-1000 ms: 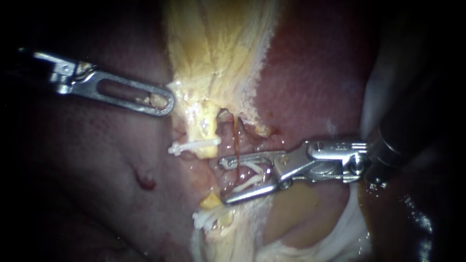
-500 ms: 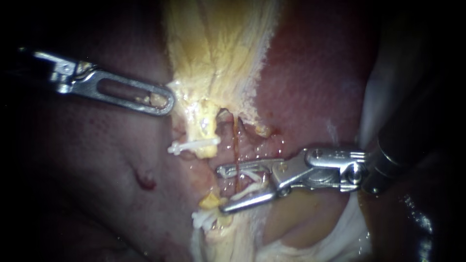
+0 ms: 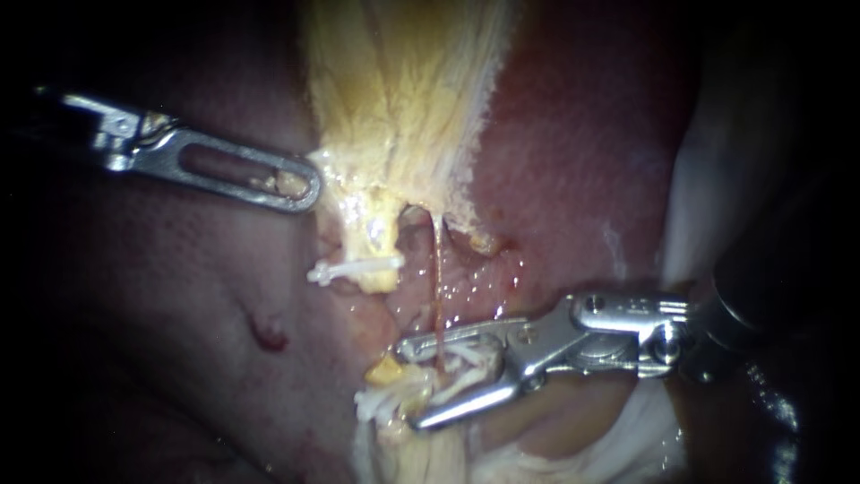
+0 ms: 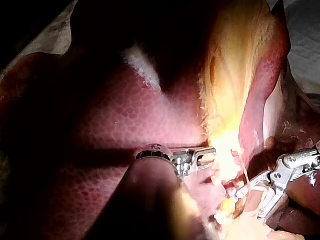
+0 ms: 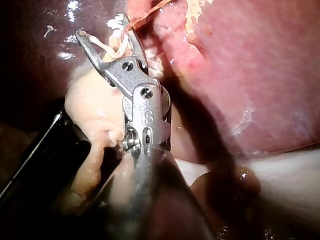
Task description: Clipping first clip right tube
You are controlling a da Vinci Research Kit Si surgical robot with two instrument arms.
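Two instruments are in the field. My left instrument point(image 3: 305, 190) enters from the left over the dark liver point(image 3: 179, 296). Its slotted jaws are clamped on the edge of the pale yellow tissue point(image 3: 403, 99), and scraps of that tissue show through the slot. My right instrument point(image 3: 414, 384) enters from the right. Its jaws stand wide apart but carry an open white clip point(image 3: 466, 363) between them, touched by both jaws. The right tube point(image 3: 437, 278), a thin reddish-tan strand, runs down from the yellow tissue, crosses the upper jaw and reaches the gap between the jaws. Below that point I lose it against the clip's legs. Nearby items: a second white clip point(image 3: 354, 269) sits across the thicker yellow left tube point(image 3: 381, 242), apart from my right jaws. A third white clip point(image 3: 385, 401) and a yellow fragment point(image 3: 387, 370) lie just beside the jaw tips, crowding the approach. In the right wrist view a pale lump of tissue point(image 5: 90, 115) lies beside the instrument's wrist.
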